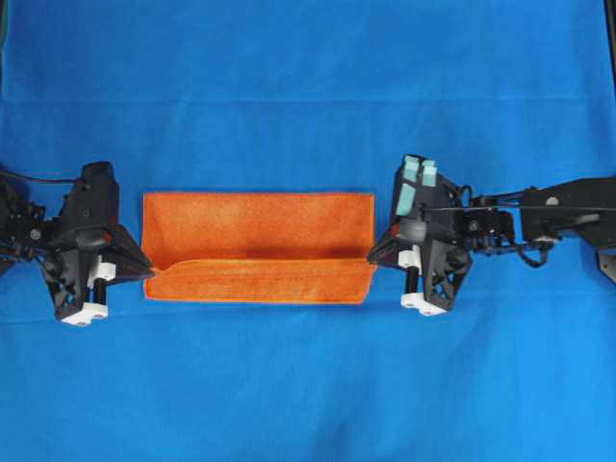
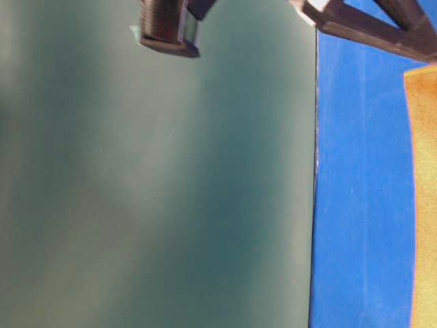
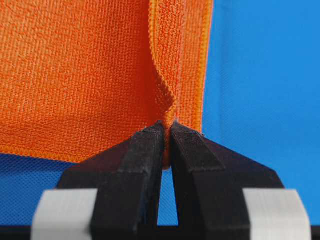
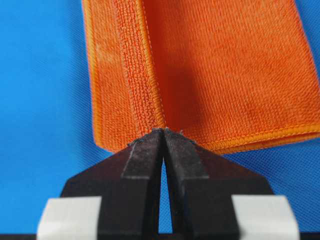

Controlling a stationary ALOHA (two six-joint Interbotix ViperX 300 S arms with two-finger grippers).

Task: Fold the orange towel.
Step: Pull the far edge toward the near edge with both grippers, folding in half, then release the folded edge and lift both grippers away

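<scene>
The orange towel lies on the blue table cover, its near strip folded up and over, with a ridge running between the two grippers. My left gripper is at the towel's left edge, shut on a pinch of its hem; orange cloth fills the view beyond. My right gripper is at the right edge, its jaws closed with their tips on the folded hem of the towel. A strip of the towel also shows in the table-level view.
The blue cover spreads on all sides of the towel. The table-level view is turned sideways: a grey-green wall fills most of it, with dark arm parts at the top.
</scene>
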